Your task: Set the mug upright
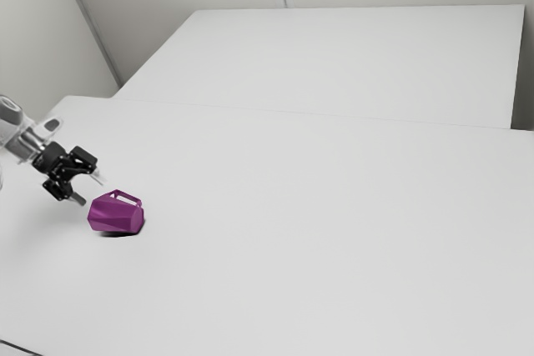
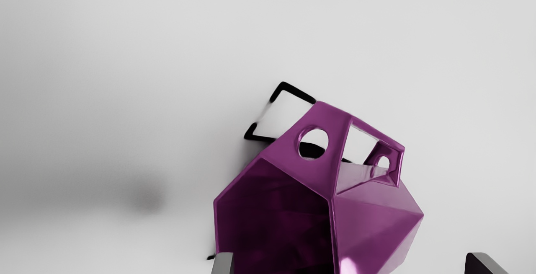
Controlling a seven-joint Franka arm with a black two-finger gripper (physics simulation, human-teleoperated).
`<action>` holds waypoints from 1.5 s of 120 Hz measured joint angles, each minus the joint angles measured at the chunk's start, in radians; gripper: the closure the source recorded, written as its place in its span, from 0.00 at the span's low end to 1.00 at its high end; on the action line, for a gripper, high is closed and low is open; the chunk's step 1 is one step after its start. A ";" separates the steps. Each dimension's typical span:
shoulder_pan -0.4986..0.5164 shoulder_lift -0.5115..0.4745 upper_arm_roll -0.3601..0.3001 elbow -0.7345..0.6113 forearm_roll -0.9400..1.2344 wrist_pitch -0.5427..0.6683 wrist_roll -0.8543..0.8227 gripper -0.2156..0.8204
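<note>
White table (image 1: 292,239): mug (image 1: 115,217) on side, mouth toward gripper (image 1: 92,192).

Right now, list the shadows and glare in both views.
Exterior view: a thin dark shadow beneath the mug, faint grey shading on the white tabletop near the arm. Wrist view: hard-edged black shadow beside the mug's handle, a softer grey patch farther off, a small white glare on the mug's outer side, and a very dark interior.
</note>
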 joint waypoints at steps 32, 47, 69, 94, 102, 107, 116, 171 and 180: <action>-0.004 0.013 -0.001 -0.049 -0.113 -0.031 0.019 0.21; -0.006 0.013 -0.001 -0.070 -0.151 -0.053 0.011 0.22; -0.006 0.013 0.000 -0.070 -0.158 -0.070 -0.010 0.63; -0.009 0.009 -0.008 -0.065 -0.155 -0.076 -0.038 0.86; -0.011 0.006 -0.013 -0.062 -0.156 -0.077 -0.047 0.89; -0.012 0.004 -0.014 -0.061 -0.157 -0.077 -0.051 0.91; -0.015 0.004 -0.016 -0.060 -0.157 -0.077 -0.060 0.93; -0.341 -0.306 -0.061 -0.240 0.308 0.191 -0.137 0.96; -0.391 -0.330 -0.068 -0.279 0.363 0.263 -0.169 0.97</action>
